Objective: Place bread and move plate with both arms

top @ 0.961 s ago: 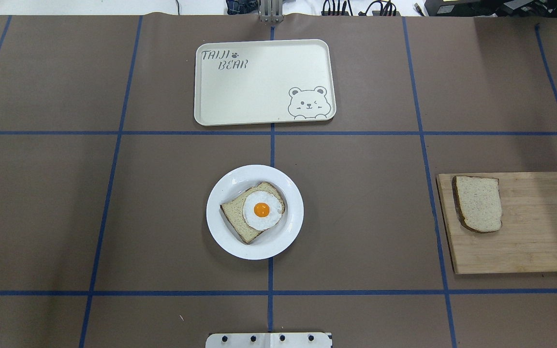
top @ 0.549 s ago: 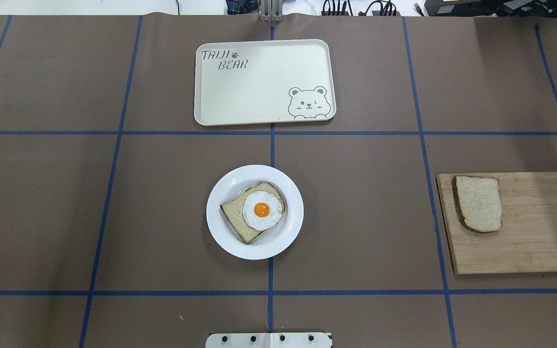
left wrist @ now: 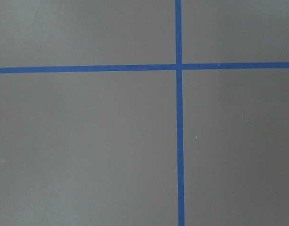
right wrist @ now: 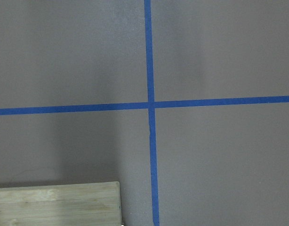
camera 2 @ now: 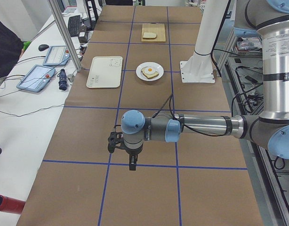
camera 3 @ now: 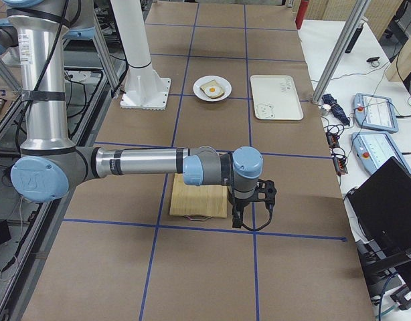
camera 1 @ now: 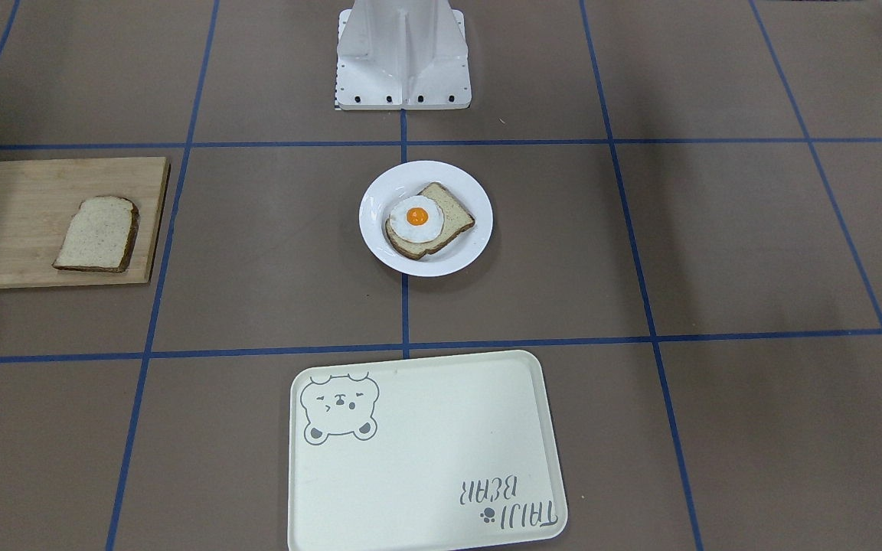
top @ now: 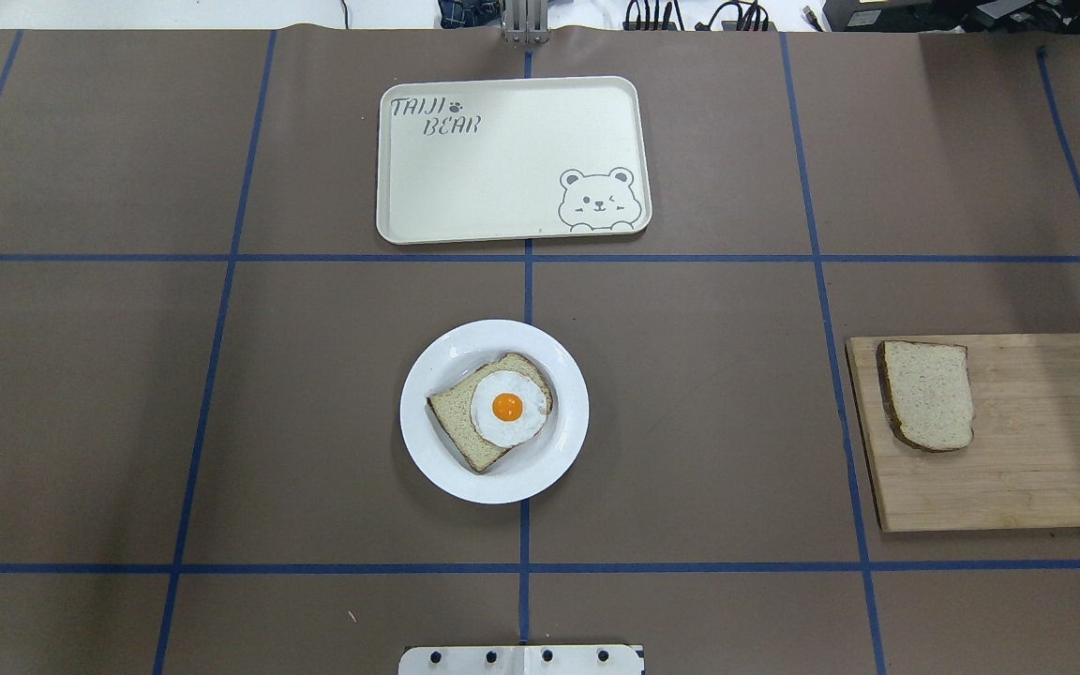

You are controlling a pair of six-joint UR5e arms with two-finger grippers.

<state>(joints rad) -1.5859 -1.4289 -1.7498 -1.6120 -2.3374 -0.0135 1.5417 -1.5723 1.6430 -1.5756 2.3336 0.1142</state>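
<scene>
Wooden board point(top: 1018, 469), overhead view's right edge, bears bread point(top: 926, 396) lengthwise up-frame; right end effector point(camera 3: 252, 208) nearer, open.

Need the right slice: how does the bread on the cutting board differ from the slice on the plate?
The bread lies bare on the cutting board, on the robot's right; the egg-topped slice sits on the plate, under a fried egg. The bread lies roughly square to the board; the egg-topped slice sits diagonally. Both: pale crumb, dark crust.
</scene>
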